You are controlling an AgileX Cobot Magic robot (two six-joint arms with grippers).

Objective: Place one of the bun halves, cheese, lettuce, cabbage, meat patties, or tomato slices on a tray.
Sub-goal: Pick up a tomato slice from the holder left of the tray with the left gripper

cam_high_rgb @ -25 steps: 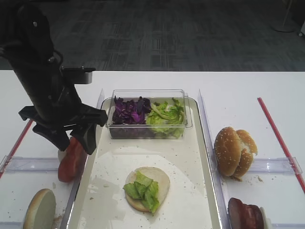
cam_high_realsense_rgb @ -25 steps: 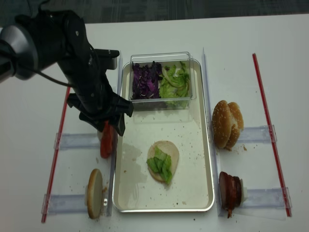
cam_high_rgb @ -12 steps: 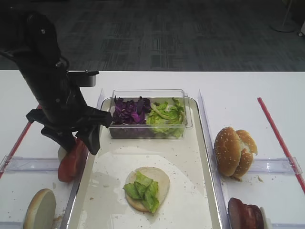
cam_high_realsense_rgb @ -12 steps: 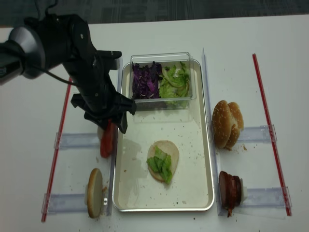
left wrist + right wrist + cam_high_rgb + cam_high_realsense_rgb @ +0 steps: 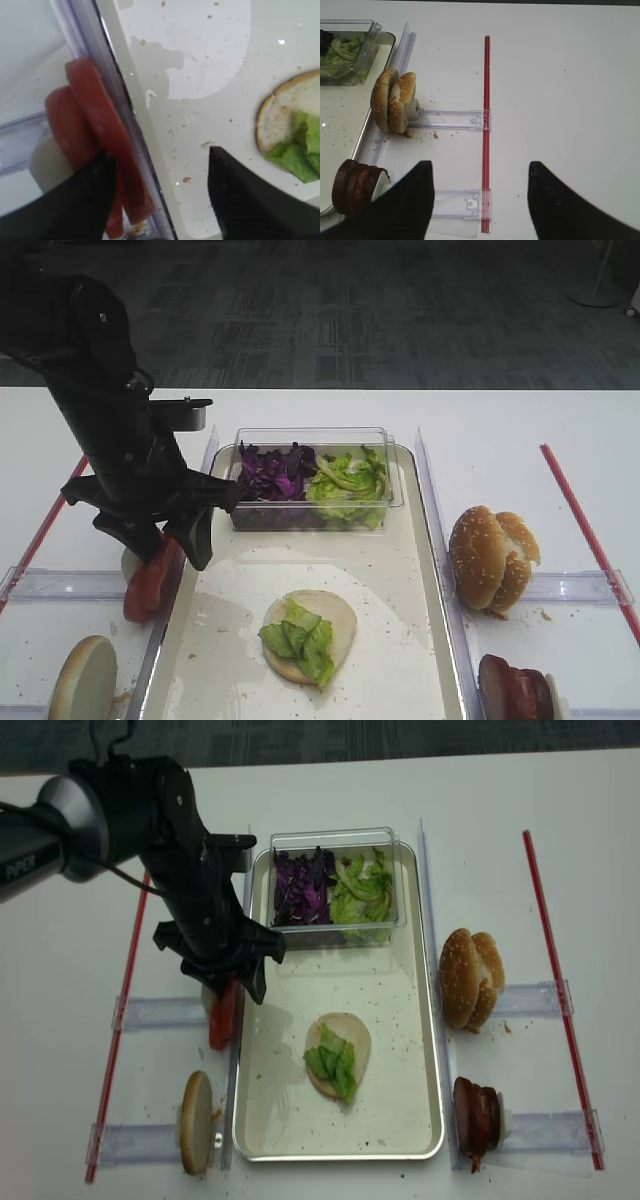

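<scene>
Straddling tomato slices [image 5: 95, 150], L gripper [image 5: 160, 200] jaws apart

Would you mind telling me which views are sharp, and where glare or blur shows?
Both exterior high views are sharp, with a soft sheen on the tray floor; left wrist view: the tomato slices and dark fingers are blurred, with small glints on the tray; right wrist view: the table is bright and evenly lit, the fingers soft-edged.

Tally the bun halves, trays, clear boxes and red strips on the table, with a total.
Bun halves: 4
Tray: 1
Clear box: 1
Red strips: 2
Total: 8
</scene>
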